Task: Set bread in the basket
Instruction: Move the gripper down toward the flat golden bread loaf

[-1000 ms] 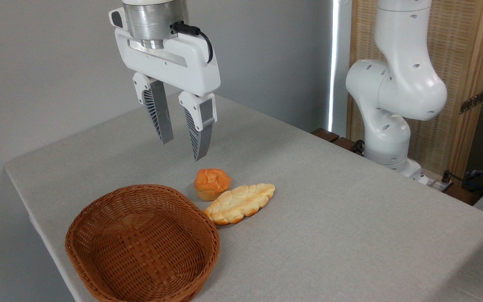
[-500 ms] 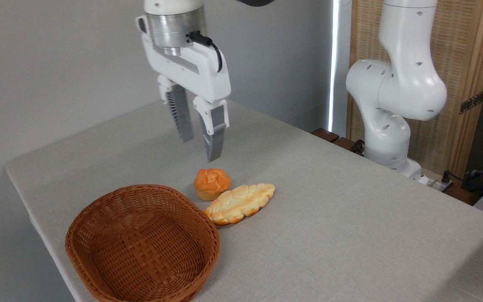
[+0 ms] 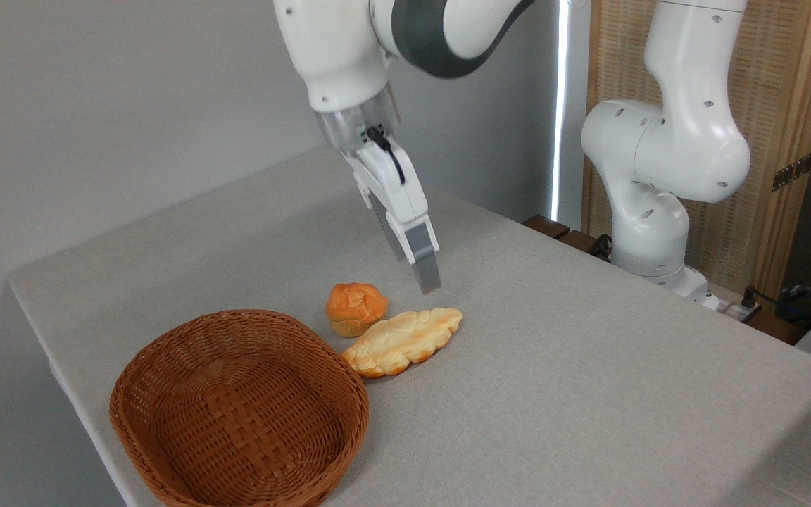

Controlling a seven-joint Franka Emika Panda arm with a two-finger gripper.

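Above bread (image 3: pixel 403 341), tool (image 3: pixel 425 276) newly rotated edge-on

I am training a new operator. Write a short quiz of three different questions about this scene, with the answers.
1. True or false: the bread lies inside the basket.
2. What touches the bread on its far left side? A) the bun B) the basket rim C) the end effector
3. Fill in: the end effector hangs above the bread's ____ end.

Key
1. False; it lies on the table, and the basket holds nothing.
2. A
3. right
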